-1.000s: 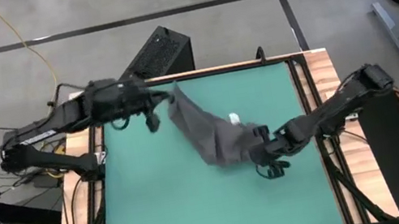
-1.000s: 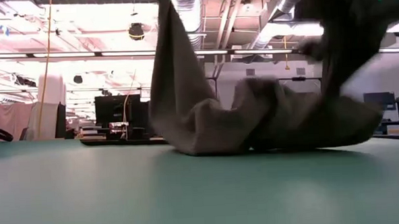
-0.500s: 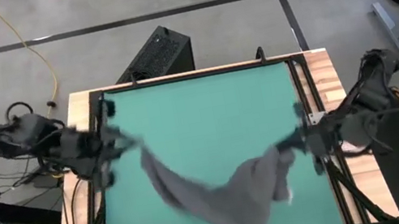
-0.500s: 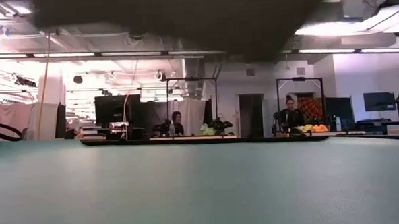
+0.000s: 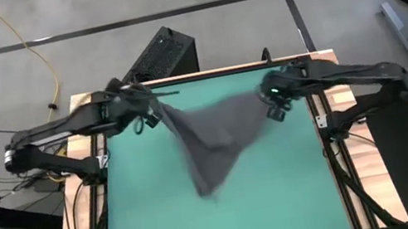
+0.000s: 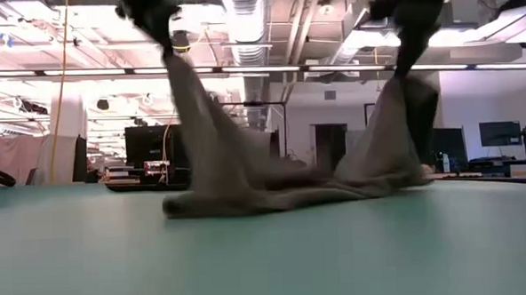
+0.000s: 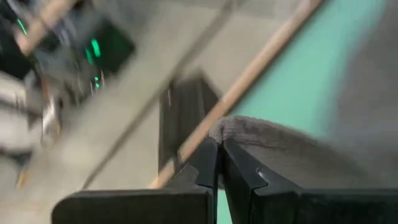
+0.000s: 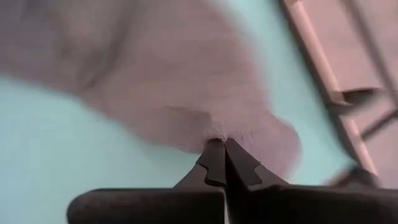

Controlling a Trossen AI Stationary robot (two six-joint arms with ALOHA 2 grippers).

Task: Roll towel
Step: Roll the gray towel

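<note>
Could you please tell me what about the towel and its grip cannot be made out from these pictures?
- White tag: not visible in any view; the towel hangs in folds.
- Left end effector: the room behind is motion-blurred.
- Right end effector: the cloth is blurred.
- Low view: both arms are cut off by the top edge.

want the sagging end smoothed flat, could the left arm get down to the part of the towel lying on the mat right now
Probably not: the left claw is shut on a raised towel corner, and the right claw pinches the other.

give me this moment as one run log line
left gripper: shut on towel corner, raised | right gripper: shut on other corner, raised | towel: hanging between, middle on green mat | rolling: not started
</note>
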